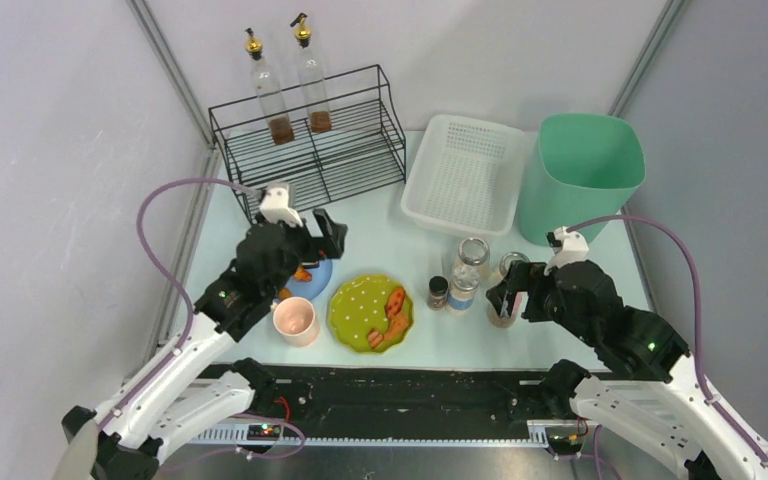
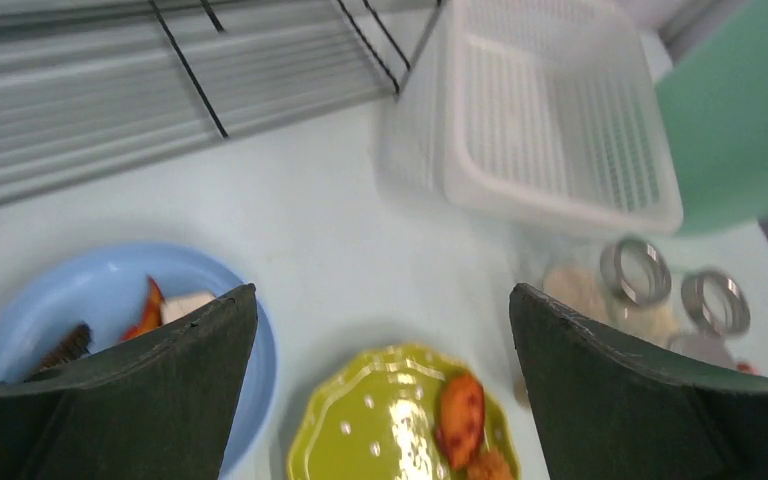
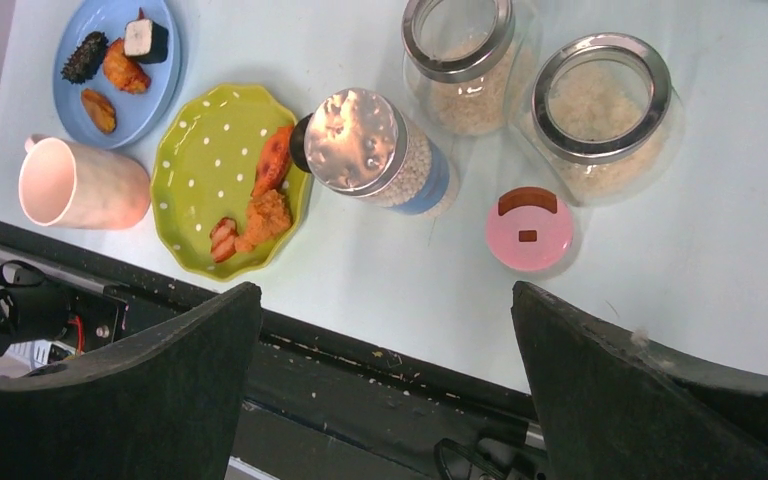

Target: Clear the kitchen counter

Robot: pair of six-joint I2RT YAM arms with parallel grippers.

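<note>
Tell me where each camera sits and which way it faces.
Top external: above, behind the bases, looking down on the kitchen counter; both arms show.
Left wrist: on the left gripper, facing the white basket; both fingers show.
Right wrist: on the right gripper, looking down at the jars; both fingers show.
All share the green plate.

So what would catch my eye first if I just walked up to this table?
Probably the bright yellow-green dotted plate with orange food, front and centre on the pale counter, between a pink cup and some jars. Next come the big mint-green bin at the back right beside a white basket, and the black wire rack holding two bottles. The left tool and right tool hang open above it all.
</note>
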